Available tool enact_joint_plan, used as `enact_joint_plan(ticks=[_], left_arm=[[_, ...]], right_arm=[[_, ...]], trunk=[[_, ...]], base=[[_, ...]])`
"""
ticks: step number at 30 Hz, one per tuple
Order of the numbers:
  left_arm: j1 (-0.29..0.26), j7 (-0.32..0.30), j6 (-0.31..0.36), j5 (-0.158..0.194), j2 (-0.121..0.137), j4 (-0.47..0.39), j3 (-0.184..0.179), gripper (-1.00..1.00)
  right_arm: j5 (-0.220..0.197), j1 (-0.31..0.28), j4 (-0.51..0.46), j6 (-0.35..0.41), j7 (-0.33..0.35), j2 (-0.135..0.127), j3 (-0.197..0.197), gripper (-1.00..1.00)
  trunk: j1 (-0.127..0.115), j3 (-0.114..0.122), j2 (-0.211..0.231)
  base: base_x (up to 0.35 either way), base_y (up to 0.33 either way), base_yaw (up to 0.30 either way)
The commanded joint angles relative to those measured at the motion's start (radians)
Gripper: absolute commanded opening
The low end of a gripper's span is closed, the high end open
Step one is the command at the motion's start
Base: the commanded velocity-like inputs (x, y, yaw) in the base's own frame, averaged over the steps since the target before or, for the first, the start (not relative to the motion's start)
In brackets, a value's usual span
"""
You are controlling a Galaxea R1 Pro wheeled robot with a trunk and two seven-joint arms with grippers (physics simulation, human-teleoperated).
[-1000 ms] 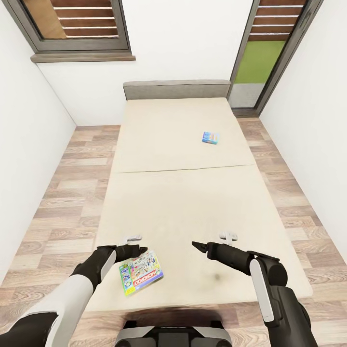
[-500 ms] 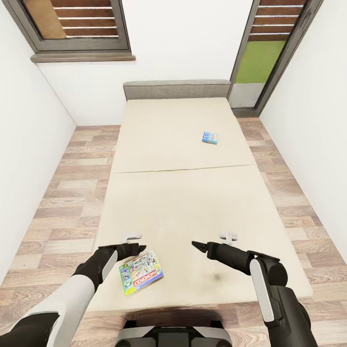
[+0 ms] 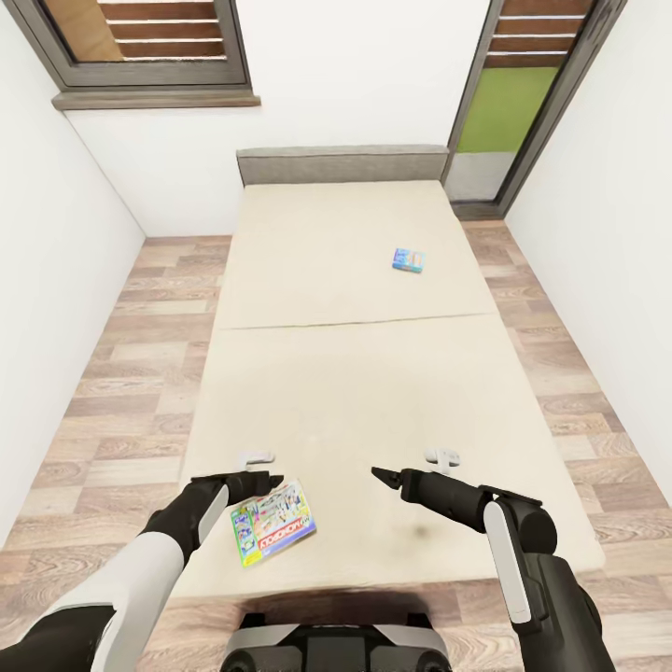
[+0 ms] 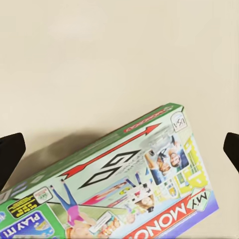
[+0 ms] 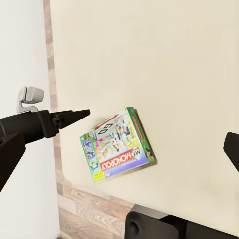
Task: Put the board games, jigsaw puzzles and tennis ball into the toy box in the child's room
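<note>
Meanwhile the whole upper body has tipped forward a touch; the left gripper (image 3: 264, 483) hangs open beside the green-edged board game (image 3: 273, 536) on the bed (image 3: 373, 392), nothing grasped yet.

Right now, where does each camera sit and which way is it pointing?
Head view: high on the robot, looking forward and down along the bed; both arms show, left gripper, right gripper.
Left wrist view: on the left arm, looking down at the large board game; dark fingertips at the edges.
Right wrist view: on the right arm, facing across at the left gripper.
All three share that game.
</note>
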Motion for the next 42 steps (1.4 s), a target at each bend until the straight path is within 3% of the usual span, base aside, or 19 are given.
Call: enact_joint_plan(ticks=[1,29,33,42], left_arm=[[0.0,-0.004,0.01,0.001,-0.001,-0.002,0.006,1.0],[-0.002,0.0,0.023,0.005,-0.002,-0.072,0.013,1.0],[-0.005,0.027,0.024,0.006,-0.004,-0.089,0.013,1.0],[-0.015,0.195,0.018,0.011,-0.012,-0.121,0.015,1.0]], right_arm=[[-0.002,-0.001,-0.001,0.008,0.003,0.001,-0.003,1.0],[-0.002,-0.001,-0.001,0.011,0.003,0.001,-0.001,1.0],[-0.002,-0.001,0.0,0.009,0.003,0.001,-0.001,1.0],[-0.002,-0.001,0.0,0.007,0.002,0.001,-0.001,1.0]], trunk=[[0.0,-0.003,-0.002],[0.0,-0.049,-0.002],[0.0,-0.055,-0.002],[0.0,-0.07,-0.002]], base=[[0.0,0.0,0.0],[0.0,0.0,0.0],[0.0,0.0,0.0],[0.0,0.0,0.0]])
